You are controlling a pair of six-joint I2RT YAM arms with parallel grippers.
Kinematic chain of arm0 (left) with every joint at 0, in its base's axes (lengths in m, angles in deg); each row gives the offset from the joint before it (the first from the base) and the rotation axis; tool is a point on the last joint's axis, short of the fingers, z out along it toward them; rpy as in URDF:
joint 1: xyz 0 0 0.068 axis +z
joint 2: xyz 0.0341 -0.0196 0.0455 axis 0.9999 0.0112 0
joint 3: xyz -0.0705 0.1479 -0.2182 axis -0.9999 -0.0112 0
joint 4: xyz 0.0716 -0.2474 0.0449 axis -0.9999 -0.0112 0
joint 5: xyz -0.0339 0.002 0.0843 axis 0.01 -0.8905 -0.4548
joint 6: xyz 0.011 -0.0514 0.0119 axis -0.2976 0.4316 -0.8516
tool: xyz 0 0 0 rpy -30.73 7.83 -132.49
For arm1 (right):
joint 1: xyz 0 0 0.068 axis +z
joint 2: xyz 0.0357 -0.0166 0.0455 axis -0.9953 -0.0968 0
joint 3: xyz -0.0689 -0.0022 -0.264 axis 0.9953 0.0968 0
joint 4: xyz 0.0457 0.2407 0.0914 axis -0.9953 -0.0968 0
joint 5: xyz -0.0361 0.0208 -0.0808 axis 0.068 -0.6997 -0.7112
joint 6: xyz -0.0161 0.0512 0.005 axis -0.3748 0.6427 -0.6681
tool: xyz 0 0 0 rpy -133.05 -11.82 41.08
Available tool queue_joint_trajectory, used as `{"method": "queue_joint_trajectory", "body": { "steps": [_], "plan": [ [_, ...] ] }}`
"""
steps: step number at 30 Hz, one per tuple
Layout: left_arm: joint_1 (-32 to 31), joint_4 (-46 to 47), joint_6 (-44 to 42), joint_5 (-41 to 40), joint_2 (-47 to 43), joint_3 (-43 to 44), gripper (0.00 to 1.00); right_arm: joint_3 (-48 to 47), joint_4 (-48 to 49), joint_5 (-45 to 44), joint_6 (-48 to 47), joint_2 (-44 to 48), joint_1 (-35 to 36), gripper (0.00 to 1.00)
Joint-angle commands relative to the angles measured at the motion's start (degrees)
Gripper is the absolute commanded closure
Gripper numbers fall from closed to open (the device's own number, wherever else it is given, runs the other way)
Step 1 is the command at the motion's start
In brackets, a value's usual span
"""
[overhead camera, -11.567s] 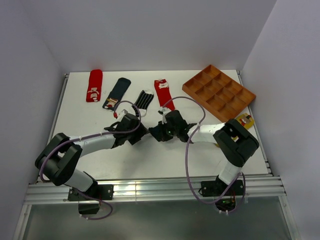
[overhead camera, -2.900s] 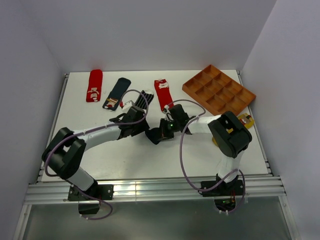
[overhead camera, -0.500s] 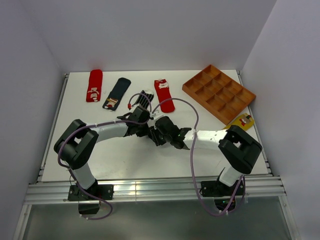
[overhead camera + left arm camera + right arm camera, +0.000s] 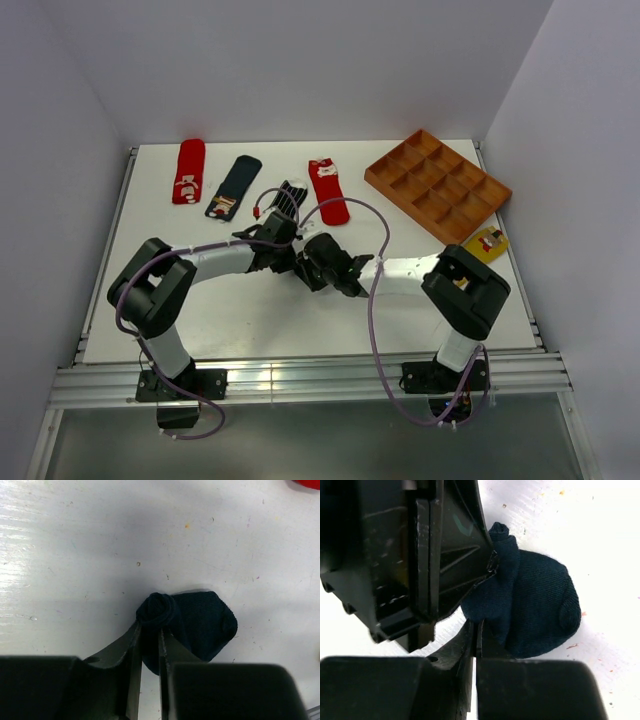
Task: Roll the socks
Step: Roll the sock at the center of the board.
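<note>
The plain navy sock (image 4: 200, 625) lies bunched on the white table, one end rolled into a tight knot. My left gripper (image 4: 149, 630) is shut on that rolled end. My right gripper (image 4: 476, 627) is shut on the edge of the same sock (image 4: 535, 610), close against the left gripper's fingers (image 4: 465, 555). In the top view both grippers (image 4: 290, 262) (image 4: 314, 264) meet at mid-table and hide the sock. At the back lie a red sock (image 4: 187, 171), the navy sock with a patch (image 4: 232, 186), the striped sock (image 4: 290, 197) and another red sock (image 4: 329, 190). The mustard sock (image 4: 487, 243) lies at the right.
A brown compartment tray (image 4: 437, 185) stands at the back right, set at an angle. The table's raised rail (image 4: 300, 380) runs along the near edge by the arm bases. Grey walls close in the left, back and right sides.
Over the earlier frames both grippers moved a little towards each other with the navy sock between them. In the last half second the right arm's elbow swung left and its gripper shifted slightly.
</note>
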Motion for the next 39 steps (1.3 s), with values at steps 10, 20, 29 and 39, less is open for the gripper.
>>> {"method": "queue_joint_trajectory", "body": {
  "steps": [10, 20, 29, 39],
  "plan": [
    [-1.01, 3.29, 2.46, -3.58, -8.66, -4.42, 0.46, 3.58, 6.44, 39.44, 17.47, -3.77, -19.02, 1.0],
    [-1.01, 8.04, 2.73, -0.94, -9.64, -7.32, 0.36, 6.13, 28.51, 61.35, 39.71, -14.5, -27.37, 1.0],
    [-1.1, 11.91, 4.05, 0.99, -5.6, -6.62, 0.38, 7.53, 30.29, 61.27, 44.92, -18.46, -30.19, 1.0],
    [-1.1, 12.08, 4.67, 2.57, -0.85, -5.04, 0.52, 7.36, 25.54, 58.02, 42.1, -18.9, -30.63, 1.0]
  ]
}}
